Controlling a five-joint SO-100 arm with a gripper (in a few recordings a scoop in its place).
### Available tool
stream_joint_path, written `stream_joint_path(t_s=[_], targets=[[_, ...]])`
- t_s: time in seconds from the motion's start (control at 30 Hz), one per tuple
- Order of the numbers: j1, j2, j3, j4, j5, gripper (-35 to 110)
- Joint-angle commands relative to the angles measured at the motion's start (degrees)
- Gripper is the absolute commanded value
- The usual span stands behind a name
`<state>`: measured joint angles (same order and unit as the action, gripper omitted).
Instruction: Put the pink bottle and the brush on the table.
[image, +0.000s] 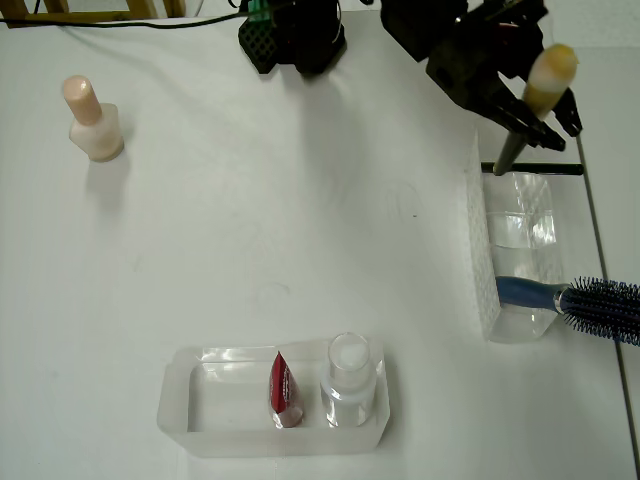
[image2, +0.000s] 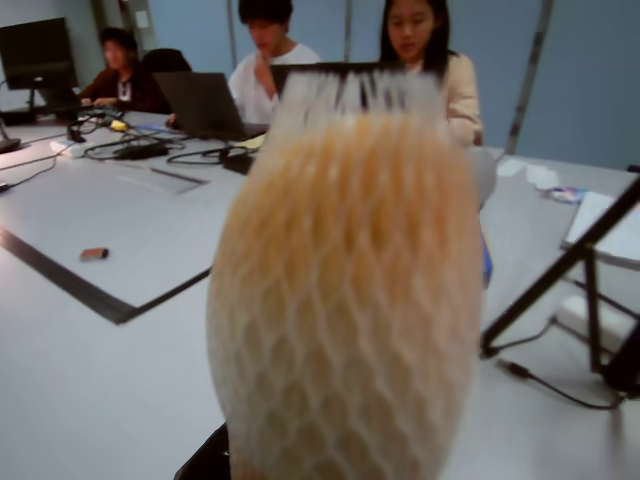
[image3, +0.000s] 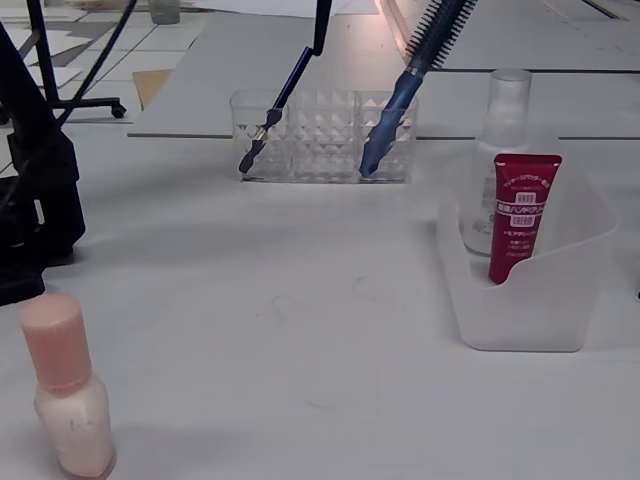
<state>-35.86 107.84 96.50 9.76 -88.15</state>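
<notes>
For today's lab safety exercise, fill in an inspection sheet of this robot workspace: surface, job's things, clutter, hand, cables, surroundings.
Surface: white table, bare in the middle.
Job's things: pink bottle upright on the table, far from the trays; brush lifted above the clear organizer, netted tip up.
Clutter: blue hairbrush leaning in the organizer; red tube and clear bottle in a frosted tray.
Hand: hand closed on the brush handle.
Cables: one dark cable along the far table edge.
Surroundings: people at laptops in the wrist view.
</notes>
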Motion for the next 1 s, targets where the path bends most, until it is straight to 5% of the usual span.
stream_joint_path(t_s=[0.0, 0.97], targets=[[2.55, 5.45, 0.0, 2.9, -0.79, 0], [38.5, 21.18, -1.32, 58.89, 0.44, 0]])
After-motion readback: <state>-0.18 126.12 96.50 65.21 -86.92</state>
